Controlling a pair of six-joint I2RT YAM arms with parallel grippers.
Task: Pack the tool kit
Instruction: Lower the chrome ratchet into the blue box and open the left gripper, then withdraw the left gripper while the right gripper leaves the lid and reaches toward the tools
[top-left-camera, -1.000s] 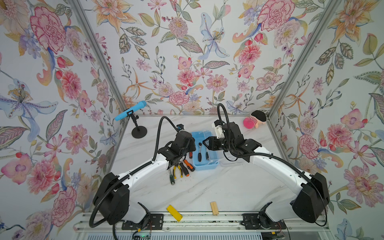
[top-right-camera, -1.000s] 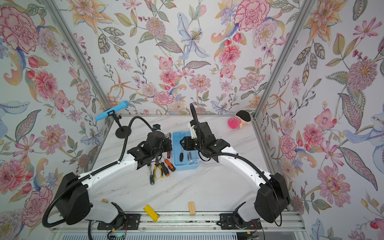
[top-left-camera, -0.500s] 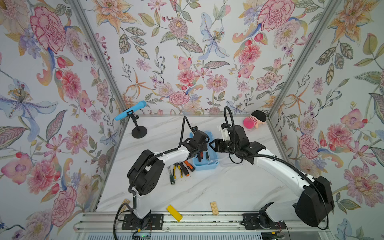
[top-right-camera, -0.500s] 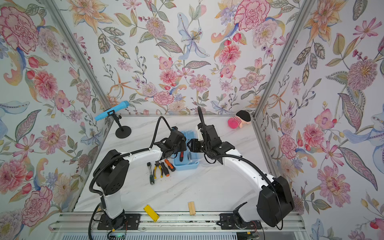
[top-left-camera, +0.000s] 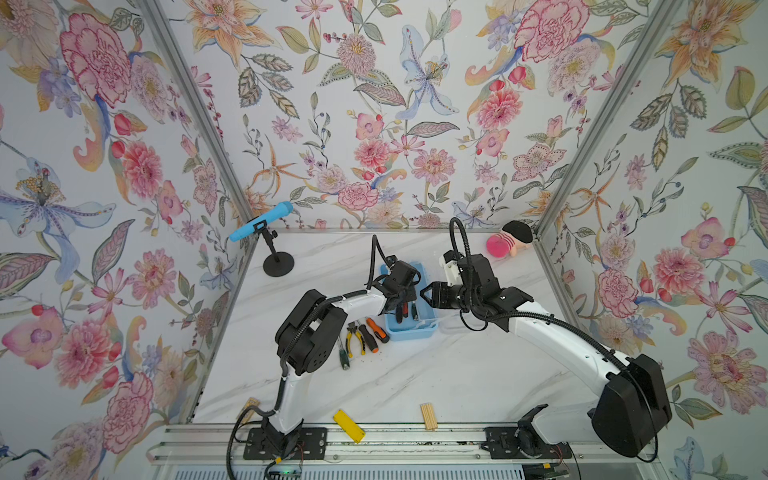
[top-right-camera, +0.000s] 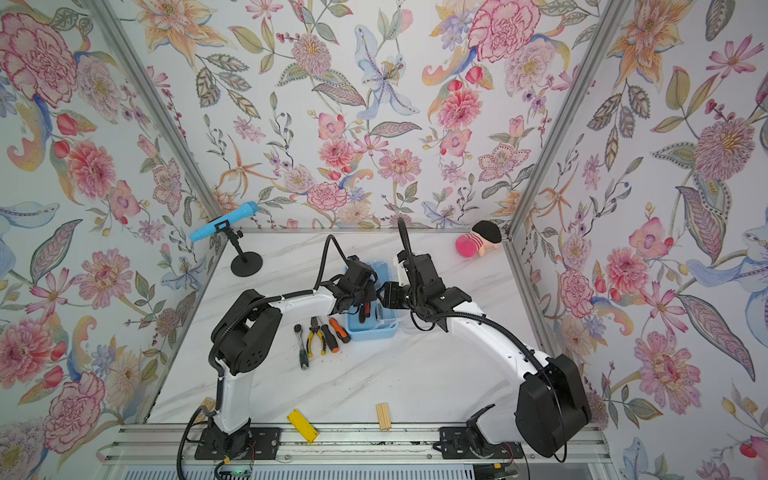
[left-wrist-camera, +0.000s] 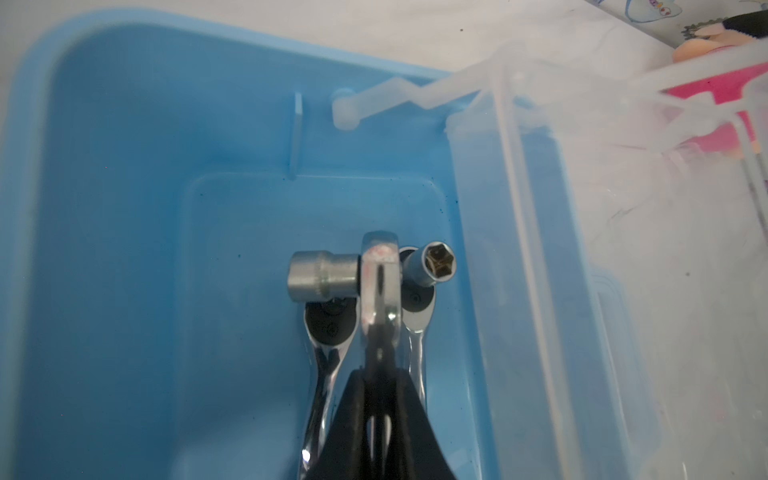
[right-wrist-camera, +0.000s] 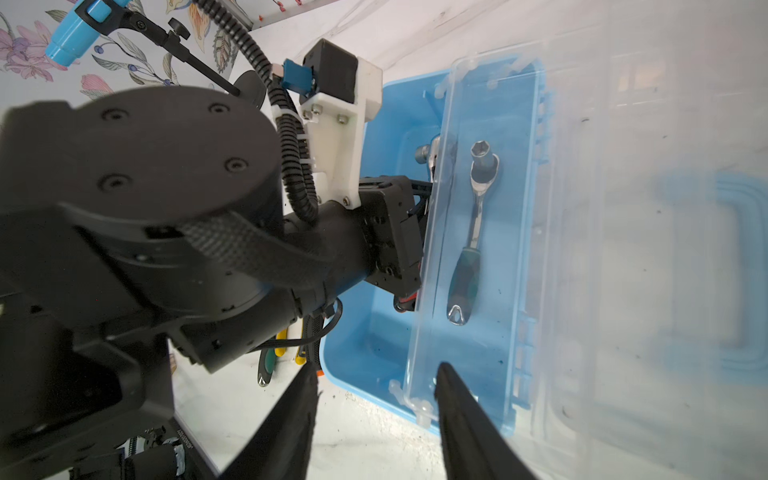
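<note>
Left gripper (left-wrist-camera: 380, 370) is pinched tight on a ratchet (left-wrist-camera: 380, 286). It grips the chrome shank just behind the head, with the tool edge-on and its socket pointing sideways. You are holding it over the open light-blue box (left-wrist-camera: 104, 249), which sits mid-table toward the far side. Two other ratchets (left-wrist-camera: 328, 332) already lie on the box floor beneath.

Your right gripper (right-wrist-camera: 376, 368) has its fingers spread by the box's right rim. The left-hand finger in its wrist view is clear of the raised clear lid's edge, but you cannot tell whether the right-hand one touches the lid.

Pliers (top-left-camera: 353, 338), two screwdrivers (top-left-camera: 369, 336) and a green-handled ratchet (top-right-camera: 301, 349) wait on the table (top-left-camera: 415, 374), just left of the box's near end.

Expect the ratchet to be stiff, dense for its size and slick on the chrome, so it may pivot in a hold this close to the head. The rubbery handle looks like the surer place to grip. The box and lid look light and thin, so a dropped tool or a nudge could shift them.

A second ago your left gripper was left of the box, above the loose tools. It has since swung right and over the box, with the arm's elbow swinging forward and right. Your right gripper has drawn slightly rightward. The loose tools have not moved.
</note>
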